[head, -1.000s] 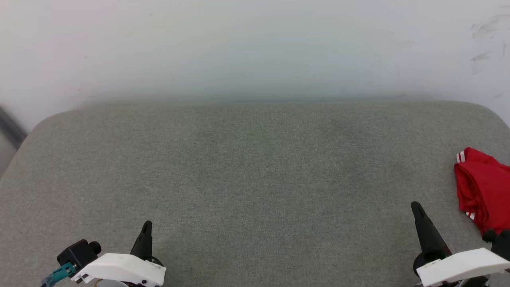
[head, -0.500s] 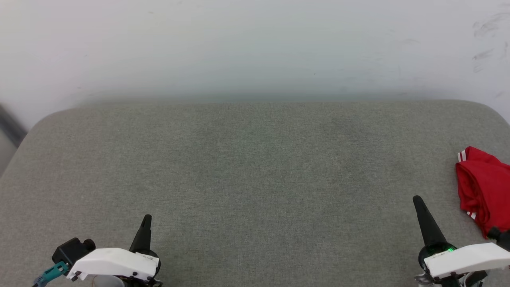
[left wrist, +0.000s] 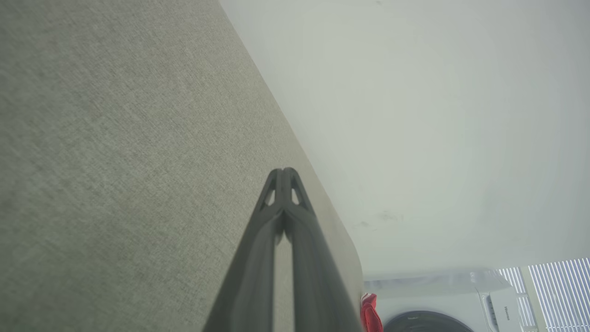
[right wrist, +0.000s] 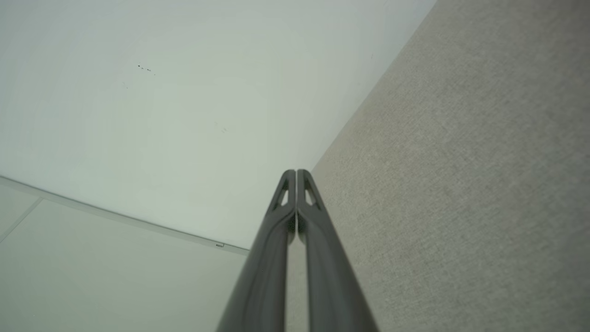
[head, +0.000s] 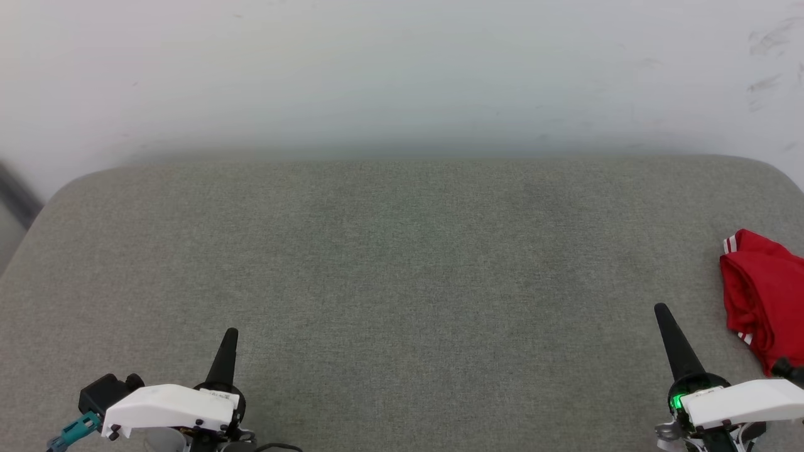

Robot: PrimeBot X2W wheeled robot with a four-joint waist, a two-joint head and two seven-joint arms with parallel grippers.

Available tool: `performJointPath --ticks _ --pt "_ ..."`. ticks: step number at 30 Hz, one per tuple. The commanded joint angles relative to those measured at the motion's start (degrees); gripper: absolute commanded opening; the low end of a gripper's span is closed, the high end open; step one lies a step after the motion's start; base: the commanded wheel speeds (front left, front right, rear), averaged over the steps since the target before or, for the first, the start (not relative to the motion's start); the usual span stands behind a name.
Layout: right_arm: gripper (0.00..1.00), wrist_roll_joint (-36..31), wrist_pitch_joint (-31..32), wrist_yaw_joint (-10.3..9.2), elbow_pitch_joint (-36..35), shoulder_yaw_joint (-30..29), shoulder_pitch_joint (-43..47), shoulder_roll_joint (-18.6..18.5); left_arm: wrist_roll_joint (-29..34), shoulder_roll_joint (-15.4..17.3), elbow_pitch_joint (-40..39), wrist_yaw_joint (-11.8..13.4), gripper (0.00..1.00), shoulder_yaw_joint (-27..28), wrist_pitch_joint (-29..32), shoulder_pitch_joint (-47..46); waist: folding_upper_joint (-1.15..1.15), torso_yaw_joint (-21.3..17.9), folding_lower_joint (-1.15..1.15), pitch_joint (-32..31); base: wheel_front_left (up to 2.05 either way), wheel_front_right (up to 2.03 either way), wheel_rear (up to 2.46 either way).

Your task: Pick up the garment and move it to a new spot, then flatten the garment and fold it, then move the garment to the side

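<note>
Jaws clenched shut and empty on both the left gripper (head: pixel 231 334) and the right gripper (head: pixel 659 309), over the grey fabric-covered counter (head: pixel 402 263). The red garment (head: pixel 763 295) lies folded at the counter's right edge, near the right gripper but apart from it.

In front of you lies a broad grey-green cushion (head: pixel 402 282) of woven cloth, its far corners rounded; right behind it you meet a plain white wall (head: pixel 402 69), softly and evenly lit; look to its upper right and you find faint grey scuffs (head: pixel 769 44); at the far left edge a dark strip (head: pixel 14 196) slants down beside the cushion, too blurred to name. In your left wrist view a white washer (left wrist: pixel 442 302) with a dark round door stands past the cushion's end, with pale blinds (left wrist: pixel 560 288) beside it; in your right wrist view a thin grey strip divides the wall from another pale upright surface.
</note>
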Motion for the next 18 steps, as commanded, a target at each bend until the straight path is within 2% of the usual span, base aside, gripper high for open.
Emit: performJointPath --ticks 1,18 --pt "0.0 1.7 0.2 0.01 0.0 -0.1 -1.7 -0.4 -1.2 -0.2 -0.3 -0.6 0.0 0.8 0.4 -1.5 0.0 0.0 0.0 0.0 0.0 0.0 0.0" --pt "0.0 10.7 0.7 0.0 2.2 -0.7 -3.4 -0.3 -7.9 -2.0 0.2 -2.8 0.0 3.9 2.8 -2.4 0.0 0.1 0.0 0.5 0.0 0.0 0.0"
